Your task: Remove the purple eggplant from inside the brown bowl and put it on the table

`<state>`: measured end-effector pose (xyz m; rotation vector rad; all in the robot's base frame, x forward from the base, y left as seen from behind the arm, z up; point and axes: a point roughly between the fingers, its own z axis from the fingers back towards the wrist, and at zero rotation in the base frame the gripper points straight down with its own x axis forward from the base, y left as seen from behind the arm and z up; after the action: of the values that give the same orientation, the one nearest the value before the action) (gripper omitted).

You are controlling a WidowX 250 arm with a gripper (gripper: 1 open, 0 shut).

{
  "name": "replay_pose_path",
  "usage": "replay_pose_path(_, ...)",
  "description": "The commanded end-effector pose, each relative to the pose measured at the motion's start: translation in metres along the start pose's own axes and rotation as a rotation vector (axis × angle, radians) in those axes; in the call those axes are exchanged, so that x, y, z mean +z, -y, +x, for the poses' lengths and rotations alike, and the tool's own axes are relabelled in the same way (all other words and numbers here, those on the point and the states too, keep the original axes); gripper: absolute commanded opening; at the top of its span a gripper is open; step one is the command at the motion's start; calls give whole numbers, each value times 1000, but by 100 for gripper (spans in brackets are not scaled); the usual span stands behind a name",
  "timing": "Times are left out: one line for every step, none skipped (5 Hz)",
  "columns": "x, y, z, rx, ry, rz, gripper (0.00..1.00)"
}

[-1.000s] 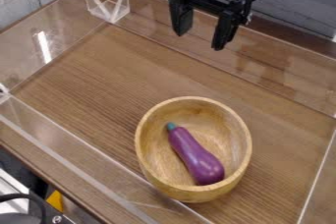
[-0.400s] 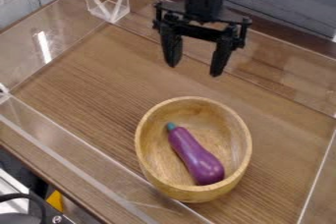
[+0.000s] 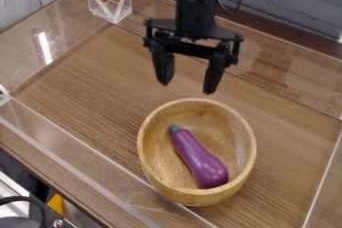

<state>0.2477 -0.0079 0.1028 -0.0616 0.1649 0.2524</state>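
Observation:
The purple eggplant (image 3: pixel 198 157) lies inside the brown bowl (image 3: pixel 160 124), its teal stem tip toward the bowl's upper left and its fat end toward the lower right. The bowl stands on the wood-grain table (image 3: pixel 94 82) at the front right. My gripper (image 3: pixel 189 78) hangs pointing down just above and behind the bowl's far rim, its two black fingers (image 3: pixel 164 69) spread wide apart. It is open, with nothing between the fingers, and touches neither bowl nor eggplant.
Clear acrylic walls (image 3: pixel 60 32) edge the table on the left, front and right. A folded clear acrylic piece (image 3: pixel 110 4) stands at the back left corner. Bare wood lies left of the bowl.
The gripper has come down and toward the bowl, shifting left in the picture, and its wrist has rolled so both fingers now face the camera more squarely. It stayed open. Bowl and eggplant have not moved.

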Motion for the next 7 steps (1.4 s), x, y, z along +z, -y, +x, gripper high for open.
replay_pose_path(18,-5,-19,93,62,-37,100)
replay_pose_path(19,-8,-34,208,59,-59,100)
replay_pose_path(18,-5,-43,326,59,-81,100)
replay_pose_path(15,-3,-47,412,55,-93,100)
replay_pose_path(14,4,-57,552,56,-114,100)
replay_pose_path(13,11,-65,661,55,-124,100)
replay_pose_path(11,19,-72,739,58,-127,100)
